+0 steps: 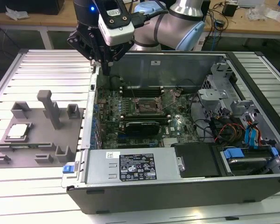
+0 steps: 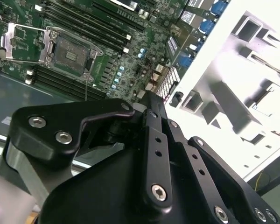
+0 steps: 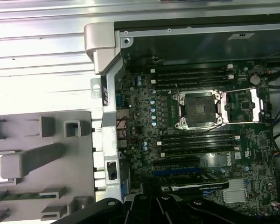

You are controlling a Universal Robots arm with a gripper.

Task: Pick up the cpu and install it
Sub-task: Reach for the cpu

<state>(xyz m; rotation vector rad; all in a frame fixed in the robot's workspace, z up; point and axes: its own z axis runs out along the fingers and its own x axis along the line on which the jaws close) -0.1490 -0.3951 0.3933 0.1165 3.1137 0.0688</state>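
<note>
slatted metal bench: gripper hangs over the open pc case, shut on nothing, cpu untouched on the grey fixture, so i'd guess pickup's unstarted and needs a reach across.

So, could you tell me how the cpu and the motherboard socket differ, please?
The cpu is silvery-white; the socket is dark with a metal frame. The cpu lies on the grey fixture plate outside the computer case, at the exterior view's left; the empty socket, its cover plate swung open, sits on the motherboard inside it. Both are square and lie flat.
</note>
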